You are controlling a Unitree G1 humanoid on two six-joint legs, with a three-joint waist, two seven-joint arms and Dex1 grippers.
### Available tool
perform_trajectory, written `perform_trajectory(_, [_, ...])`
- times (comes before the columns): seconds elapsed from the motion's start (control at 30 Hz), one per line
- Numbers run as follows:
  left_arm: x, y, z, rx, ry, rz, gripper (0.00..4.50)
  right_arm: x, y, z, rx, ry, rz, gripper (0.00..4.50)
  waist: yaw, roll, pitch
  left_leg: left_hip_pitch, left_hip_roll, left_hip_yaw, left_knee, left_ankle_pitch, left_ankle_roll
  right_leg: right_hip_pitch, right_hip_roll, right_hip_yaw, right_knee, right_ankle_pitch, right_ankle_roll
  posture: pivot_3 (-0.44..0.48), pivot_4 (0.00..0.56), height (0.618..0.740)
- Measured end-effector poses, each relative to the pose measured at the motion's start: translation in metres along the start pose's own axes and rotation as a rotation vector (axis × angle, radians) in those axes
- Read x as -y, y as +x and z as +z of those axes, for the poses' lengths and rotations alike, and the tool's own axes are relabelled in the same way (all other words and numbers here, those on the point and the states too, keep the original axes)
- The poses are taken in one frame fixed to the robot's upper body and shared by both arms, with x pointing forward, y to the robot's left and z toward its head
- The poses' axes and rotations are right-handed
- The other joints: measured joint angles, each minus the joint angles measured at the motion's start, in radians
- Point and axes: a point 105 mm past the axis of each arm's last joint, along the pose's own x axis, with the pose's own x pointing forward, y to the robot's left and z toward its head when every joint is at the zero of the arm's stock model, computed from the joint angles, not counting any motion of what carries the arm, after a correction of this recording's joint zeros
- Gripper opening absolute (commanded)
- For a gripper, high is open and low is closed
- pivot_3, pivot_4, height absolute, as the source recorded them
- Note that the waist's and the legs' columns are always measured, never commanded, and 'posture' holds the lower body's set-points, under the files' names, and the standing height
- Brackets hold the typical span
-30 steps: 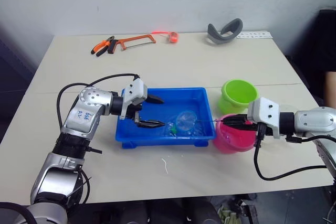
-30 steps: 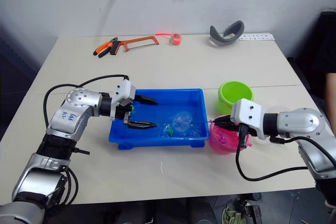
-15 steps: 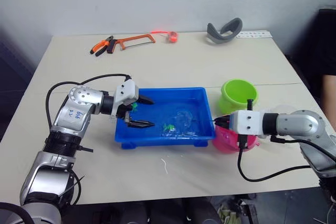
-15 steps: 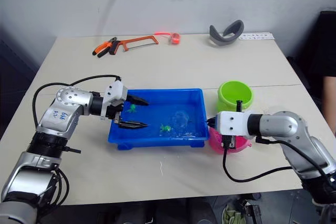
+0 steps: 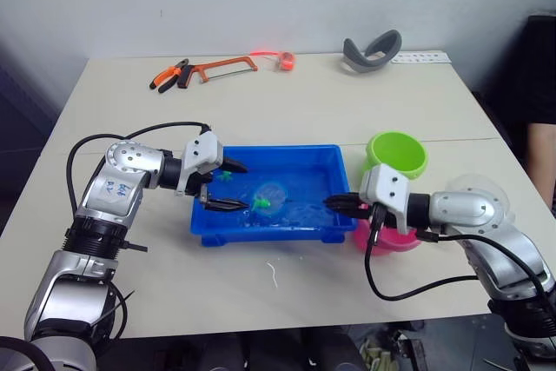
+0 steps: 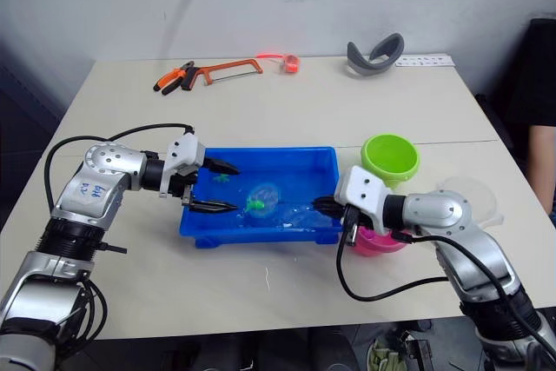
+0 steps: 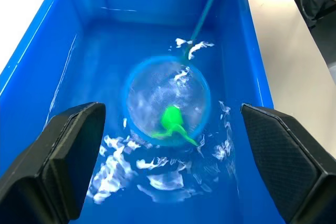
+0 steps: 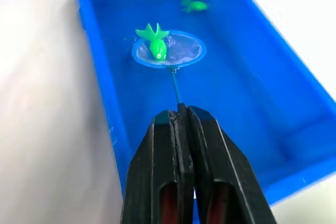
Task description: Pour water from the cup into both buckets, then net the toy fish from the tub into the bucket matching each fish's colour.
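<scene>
The right gripper (image 8: 181, 116) pinches the thin handle of the net (image 8: 169, 52), which reaches straight out from its fingertips along the tub (image 5: 304, 228). A green fish (image 8: 155, 40) sits inside the net's hoop at the tub's middle. The left gripper (image 5: 219, 185) hangs spread over the tub's left side. The green bucket (image 5: 396, 153) stands just behind the right arm.

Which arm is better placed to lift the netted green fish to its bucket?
The right. Its gripper already holds the net with the fish in it, beside the green bucket; the left gripper hangs open.
</scene>
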Motion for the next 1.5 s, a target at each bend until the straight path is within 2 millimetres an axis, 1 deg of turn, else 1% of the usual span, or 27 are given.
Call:
perform_trajectory(0.07, [-0.001, 0.0, -0.001, 0.0, -0.004, 0.003, 4.47, 0.003, -0.004, 0.003, 0.018, 0.048, -0.025, 0.0, 0.0, 0.0, 0.0, 0.0, 0.0, 0.0, 0.0, 0.0, 0.0, 0.0, 0.0, 0.0, 0.0, 0.0, 0.0, 0.0, 0.15, 0.74])
perform_trajectory(0.17, [-0.003, -0.001, 0.001, 0.002, -0.003, 0.006, 4.47, 0.003, -0.011, 0.003, 0.025, 0.098, -0.051, 0.0, 0.0, 0.0, 0.0, -0.001, 0.0, 0.0, -0.001, 0.0, 0.0, 0.0, 0.0, 0.0, -0.001, 0.0, 0.0, 0.0, 0.15, 0.74])
perform_trajectory(0.3, [-0.008, 0.0, 0.009, 0.029, -0.003, 0.012, 4.47, 0.004, -0.021, 0.004, 0.036, 0.123, -0.096, 0.0, 0.002, 0.0, 0.0, -0.001, -0.001, 0.0, 0.0, 0.0, 0.0, 0.0, 0.0, 0.0, -0.001, 0.0, 0.0, 0.0, 0.15, 0.74])
perform_trajectory(0.37, [-0.009, 0.006, 0.018, 0.08, -0.008, -0.001, 4.47, 0.007, -0.032, 0.007, 0.039, 0.127, -0.146, 0.0, 0.003, 0.0, 0.0, -0.002, -0.001, -0.001, 0.0, 0.0, 0.0, 0.0, 0.0, -0.001, -0.001, 0.0, 0.0, 0.0, 0.15, 0.74])
perform_trajectory(0.5, [-0.014, 0.025, 0.048, 0.222, -0.016, -0.014, 4.47, 0.02, -0.076, 0.026, 0.056, 0.123, -0.314, 0.0, 0.003, 0.0, 0.0, -0.002, -0.001, -0.001, -0.001, 0.0, 0.0, 0.0, 0.0, 0.0, -0.001, 0.0, 0.0, 0.0, 0.15, 0.74])
perform_trajectory(0.57, [-0.014, 0.033, 0.053, 0.253, -0.021, -0.017, 4.47, 0.023, -0.089, 0.03, 0.051, 0.12, -0.37, 0.0, 0.002, 0.0, 0.0, -0.002, -0.001, -0.001, -0.001, 0.0, 0.0, 0.0, 0.001, 0.0, -0.002, 0.0, 0.0, 0.0, 0.15, 0.74])
perform_trajectory(0.7, [-0.015, 0.047, 0.062, 0.303, -0.04, -0.024, 4.47, 0.029, -0.114, 0.031, 0.013, 0.125, -0.469, 0.0, 0.0, 0.0, 0.0, -0.002, 0.0, -0.001, -0.001, 0.0, 0.0, 0.0, 0.001, 0.0, -0.002, 0.0, 0.0, 0.0, 0.15, 0.74])
perform_trajectory(0.8, [-0.016, 0.062, 0.076, 0.355, -0.043, -0.048, 4.47, 0.036, -0.143, 0.026, -0.07, 0.113, -0.59, 0.0, 0.003, 0.0, 0.0, -0.002, -0.001, -0.002, -0.001, 0.0, 0.0, 0.0, 0.002, 0.0, -0.003, 0.0, 0.0, 0.0, 0.15, 0.74])
perform_trajectory(0.87, [-0.016, 0.067, 0.081, 0.375, -0.04, -0.057, 4.47, 0.037, -0.154, 0.019, -0.13, 0.106, -0.63, 0.0, 0.002, 0.0, 0.0, -0.002, -0.002, -0.002, -0.001, 0.0, 0.0, 0.0, 0.002, 0.001, -0.004, 0.0, 0.0, 0.0, 0.15, 0.74])
perform_trajectory(0.93, [-0.016, 0.072, 0.085, 0.391, -0.038, -0.069, 4.47, 0.039, -0.165, 0.006, -0.231, 0.067, -0.654, 0.0, 0.002, 0.0, 0.0, -0.002, -0.004, -0.001, -0.002, 0.0, 0.0, 0.0, 0.002, 0.001, -0.004, 0.0, 0.001, 0.0, 0.15, 0.74])
perform_trajectory(1.0, [-0.017, 0.074, 0.087, 0.397, -0.033, -0.071, 4.47, 0.042, -0.174, -0.003, -0.327, -0.02, -0.667, 0.0, 0.0, 0.0, 0.0, -0.002, -0.004, -0.001, -0.002, 0.0, 0.0, 0.0, 0.003, 0.002, -0.004, 0.0, 0.001, 0.0, 0.15, 0.74])
perform_trajectory(1.1, [-0.017, 0.075, 0.086, 0.399, -0.033, -0.073, 4.47, 0.047, -0.18, -0.009, -0.417, -0.16, -0.669, 0.0, -0.002, 0.0, 0.0, -0.001, -0.004, 0.0, -0.002, 0.0, -0.001, 0.0, 0.004, 0.002, -0.004, 0.0, 0.001, 0.0, 0.15, 0.74])
perform_trajectory(1.13, [-0.017, 0.075, 0.086, 0.398, -0.028, -0.075, 4.47, 0.05, -0.18, -0.01, -0.45, -0.227, -0.665, 0.0, -0.002, 0.0, 0.0, -0.001, -0.004, 0.0, -0.002, 0.001, -0.001, 0.0, 0.004, 0.002, -0.004, 0.0, 0.001, 0.0, 0.15, 0.74])
perform_trajectory(1.2, [-0.016, 0.075, 0.086, 0.399, -0.022, -0.077, 4.47, 0.052, -0.18, -0.011, -0.476, -0.288, -0.662, 0.0, -0.001, 0.0, 0.0, -0.001, -0.004, -0.001, -0.002, 0.001, -0.001, 0.0, 0.004, 0.002, -0.004, 0.0, 0.001, 0.0, 0.15, 0.74])
perform_trajectory(1.27, [-0.017, 0.074, 0.086, 0.397, -0.015, -0.076, 4.47, 0.056, -0.178, -0.012, -0.522, -0.389, -0.641, 0.0, -0.001, 0.0, 0.0, -0.001, -0.004, 0.0, -0.002, 0.001, -0.001, 0.0, 0.004, 0.002, -0.004, 0.0, 0.001, 0.0, 0.15, 0.74])
perform_trajectory(1.3, [-0.017, 0.073, 0.086, 0.395, -0.012, -0.076, 4.47, 0.06, -0.175, -0.011, -0.577, -0.532, -0.603, 0.0, -0.001, 0.0, 0.0, -0.001, -0.005, 0.0, -0.002, 0.001, -0.001, 0.0, 0.003, 0.003, -0.004, 0.0, 0.001, 0.0, 0.15, 0.74])
perform_trajectory(1.33, [-0.017, 0.073, 0.086, 0.394, -0.012, -0.076, 4.47, 0.061, -0.175, -0.011, -0.581, -0.543, -0.6, 0.0, -0.001, 0.0, 0.0, -0.001, -0.005, 0.0, -0.002, 0.001, -0.001, 0.0, 0.004, 0.002, -0.004, 0.0, 0.001, 0.0, 0.15, 0.74])
perform_trajectory(1.5, [-0.018, 0.07, 0.084, 0.385, -0.009, -0.069, 4.47, 0.063, -0.167, -0.008, -0.644, -0.785, -0.514, 0.0, 0.0, 0.0, 0.0, -0.001, -0.004, 0.0, -0.002, 0.001, -0.002, 0.0, 0.004, 0.002, -0.004, 0.0, 0.001, 0.0, 0.15, 0.74])
